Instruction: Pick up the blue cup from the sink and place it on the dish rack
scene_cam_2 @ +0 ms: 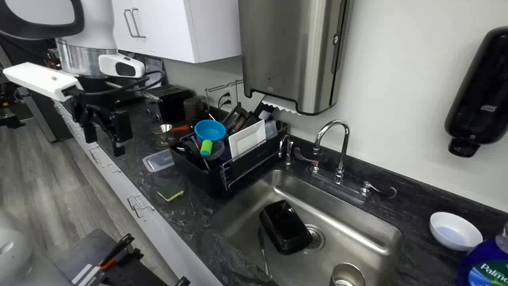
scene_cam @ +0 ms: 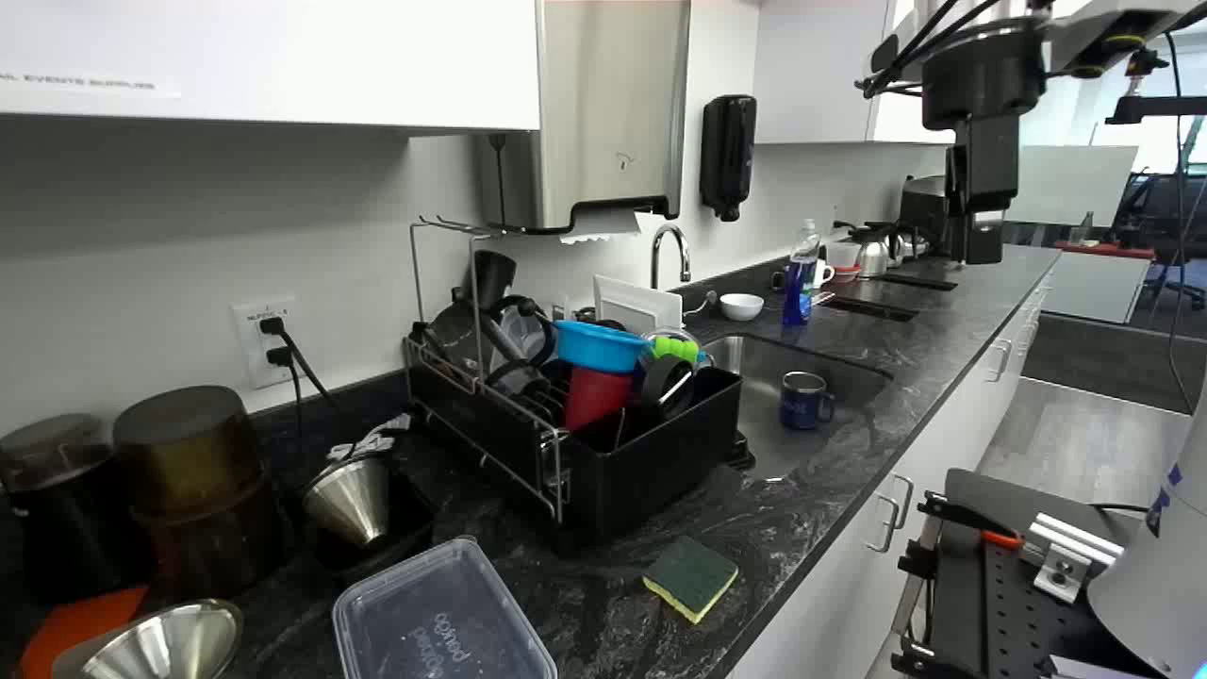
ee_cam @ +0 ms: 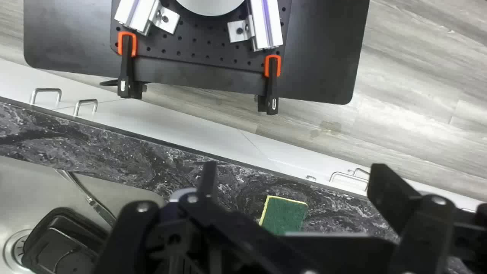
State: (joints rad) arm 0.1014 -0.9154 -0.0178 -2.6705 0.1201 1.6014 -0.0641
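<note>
A bench (scene_cam: pixel 603 618) runs from near left to far right in an exterior view. Left, the dish rack (scene_cam: pixel 651 471) stands beside the sink (scene_cam: pixel 762 443), presumably for draining; a blue bowl (scene_cam: pixel 600 347) perches high there, seemingly for want of room. Right of the dish rack, the blue cup (scene_cam: pixel 801 405) stands upright in the sink, probably suiting a grasp from above. Farther right, the jaws hang parted and empty, apparently ready.
</note>
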